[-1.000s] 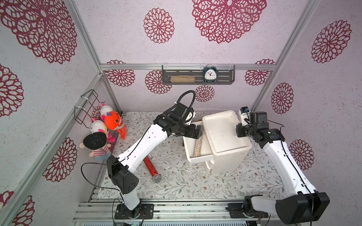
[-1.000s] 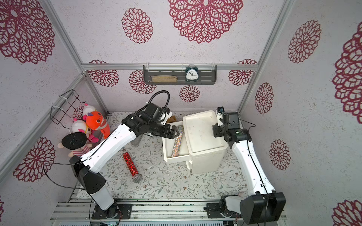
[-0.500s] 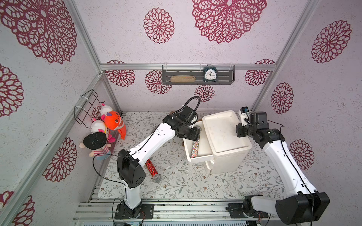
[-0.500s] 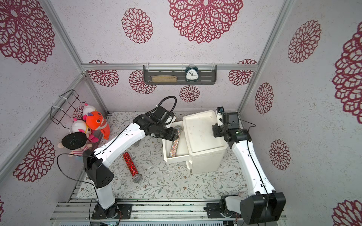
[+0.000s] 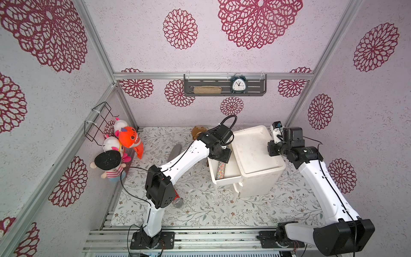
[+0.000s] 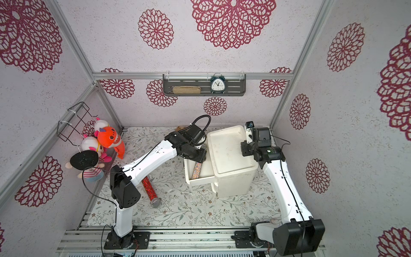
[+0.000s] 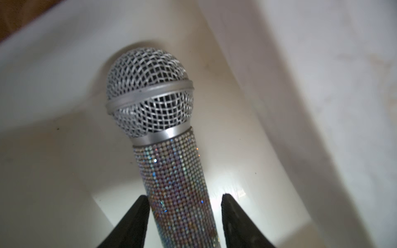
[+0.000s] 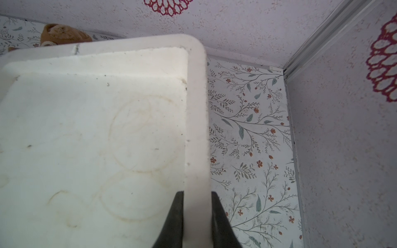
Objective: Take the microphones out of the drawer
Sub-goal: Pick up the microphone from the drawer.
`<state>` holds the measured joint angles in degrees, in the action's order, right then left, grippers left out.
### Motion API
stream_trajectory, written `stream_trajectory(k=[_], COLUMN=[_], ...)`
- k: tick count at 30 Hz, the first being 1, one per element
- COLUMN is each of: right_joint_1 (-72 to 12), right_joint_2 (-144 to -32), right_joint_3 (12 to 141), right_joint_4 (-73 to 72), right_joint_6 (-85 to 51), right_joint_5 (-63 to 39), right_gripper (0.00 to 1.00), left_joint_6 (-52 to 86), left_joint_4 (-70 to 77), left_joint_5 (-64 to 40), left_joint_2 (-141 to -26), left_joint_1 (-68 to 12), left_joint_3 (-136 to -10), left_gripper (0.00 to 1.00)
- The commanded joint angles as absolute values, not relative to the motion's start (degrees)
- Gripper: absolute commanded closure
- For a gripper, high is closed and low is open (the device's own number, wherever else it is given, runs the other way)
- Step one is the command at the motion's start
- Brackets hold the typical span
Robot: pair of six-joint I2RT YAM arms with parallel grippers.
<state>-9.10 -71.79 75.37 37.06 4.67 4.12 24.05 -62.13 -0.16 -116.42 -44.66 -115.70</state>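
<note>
L arm & R arm: white links, black joints, black cables, black wedge fingers.

The drawer stood open upward, but the left gripper filled its far end. Its fingers flanked the microphone, with a sliver of room on one side and seemingly none on the other. The cabinet walled one flank. The mat in front lay bare.

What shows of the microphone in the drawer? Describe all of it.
The microphone has a round silver wire-mesh head with a silver band, a smooth silver collar and a handle covered in iridescent rhinestones. It lies flat on the floor of the open white drawer, head close to an end wall. The left hand straddles its handle, one finger seemingly against it, the other apart.
</note>
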Motion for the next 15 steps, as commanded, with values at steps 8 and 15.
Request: stream_trajectory(k=[8,15], right_joint_1=[-10.11,-10.11], right_joint_2=[-68.40,-68.48], right_joint_3=[76.04,76.20], right_joint_4=[27.18,27.25], right_joint_6=[6.36,6.39], right_joint_5=[5.87,5.75], right_gripper=[1.00,1.00], left_joint_6=[26.17,26.15], left_joint_4=[-64.17,-64.94], left_joint_5=[3.44,4.53], left_joint_2=[-118.30,-118.39], left_joint_1=[-45.43,-45.50], left_joint_3=[-118.27,-119.36], left_gripper=[0.57,0.69])
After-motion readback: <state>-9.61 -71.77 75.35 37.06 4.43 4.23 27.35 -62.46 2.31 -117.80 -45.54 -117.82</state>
